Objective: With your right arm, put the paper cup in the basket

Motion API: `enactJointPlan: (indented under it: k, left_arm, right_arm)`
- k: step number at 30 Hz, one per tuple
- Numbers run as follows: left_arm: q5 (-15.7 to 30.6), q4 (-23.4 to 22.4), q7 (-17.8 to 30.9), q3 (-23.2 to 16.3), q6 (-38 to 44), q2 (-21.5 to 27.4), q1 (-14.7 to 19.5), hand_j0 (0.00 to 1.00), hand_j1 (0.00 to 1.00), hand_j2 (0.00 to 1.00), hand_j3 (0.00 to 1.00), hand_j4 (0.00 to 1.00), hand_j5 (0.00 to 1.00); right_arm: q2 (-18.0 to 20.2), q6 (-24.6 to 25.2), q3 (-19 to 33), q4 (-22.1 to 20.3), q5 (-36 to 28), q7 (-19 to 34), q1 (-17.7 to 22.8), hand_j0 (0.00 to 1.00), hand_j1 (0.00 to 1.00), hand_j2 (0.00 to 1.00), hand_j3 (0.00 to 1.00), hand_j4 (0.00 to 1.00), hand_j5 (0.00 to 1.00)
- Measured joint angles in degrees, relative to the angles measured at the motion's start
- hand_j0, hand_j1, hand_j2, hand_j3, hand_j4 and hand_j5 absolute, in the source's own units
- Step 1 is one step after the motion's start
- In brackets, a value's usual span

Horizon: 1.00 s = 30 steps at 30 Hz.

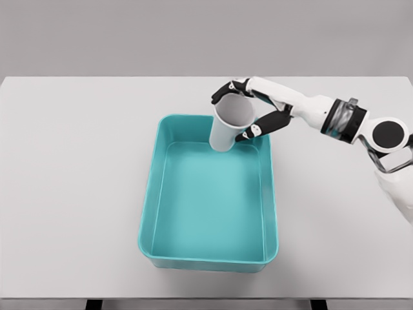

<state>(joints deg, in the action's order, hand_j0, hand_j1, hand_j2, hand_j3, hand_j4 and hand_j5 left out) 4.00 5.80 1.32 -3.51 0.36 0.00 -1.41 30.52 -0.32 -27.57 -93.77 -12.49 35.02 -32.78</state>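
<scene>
right hand (253,111) clamped around the paper cup (229,124), holding it tilted over the far end of the basket (210,261). carry looks done; lowering and release left, cup not yet resting inside. count: one cup, one teal basket, one table (77,168), one arm visible

The basket (210,258) sits on the table (71,194), near its middle. The paper cup (230,124) hangs tilted over the basket's far rim — at about one o'clock from the basket's centre — held in the right hand (253,113), whose arm comes in from three o'clock.
</scene>
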Motion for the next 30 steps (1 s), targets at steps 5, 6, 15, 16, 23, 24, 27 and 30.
enactJointPlan:
  k: [5,6,15,16,23,24,27,30]
  left_arm:
    - [-0.02,0.0,-0.01,0.0,0.0,0.0,0.0,1.0,1.0,1.0,1.0,1.0,1.0]
    - [-0.02,0.0,-0.01,0.0,0.0,0.0,0.0,1.0,1.0,1.0,1.0,1.0,1.0]
    - [0.0,0.0,-0.01,0.0,0.0,0.0,0.0,1.0,1.0,1.0,1.0,1.0,1.0]
    - [-0.01,0.0,-0.01,0.0,0.0,0.0,0.0,1.0,1.0,1.0,1.0,1.0,1.0]
    - [-0.02,0.0,-0.01,0.0,0.0,0.0,0.0,1.0,1.0,1.0,1.0,1.0,1.0]
    - [-0.02,0.0,0.01,0.0,0.0,0.0,0.0,1.0,1.0,1.0,1.0,1.0,1.0]
    - [-0.02,0.0,0.0,0.0,0.0,0.0,0.0,1.0,1.0,1.0,1.0,1.0,1.0]
    - [-0.02,0.0,-0.01,0.0,0.0,0.0,0.0,1.0,1.0,1.0,1.0,1.0,1.0]
  right_arm:
    - [-0.74,0.09,-1.26,0.28,0.08,0.0,0.09,0.62,0.62,0.62,0.62,0.62,0.62]
    - [-0.88,0.12,-1.52,0.37,0.13,0.0,0.18,0.62,0.62,0.62,0.62,0.62,0.62]
    - [-2.73,1.32,-3.53,1.44,0.72,-0.01,0.7,0.62,0.62,0.62,0.62,0.62,0.62]
    - [-2.8,1.52,-3.68,1.49,0.73,-0.01,0.7,0.62,0.62,0.62,0.62,0.62,0.62]
    - [-3.07,2.23,-5.23,1.81,0.88,-0.01,1.23,0.62,0.62,0.62,0.62,0.62,0.62]
    - [-3.09,2.26,-5.47,1.86,0.93,-0.01,1.41,0.62,0.62,0.62,0.62,0.62,0.62]
    - [-3.33,2.26,-6.26,2.43,1.06,-0.01,1.58,0.62,0.62,0.62,0.62,0.62,0.62]
    - [-3.54,2.27,-6.72,2.93,1.12,-0.01,1.85,0.62,0.62,0.62,0.62,0.62,0.62]
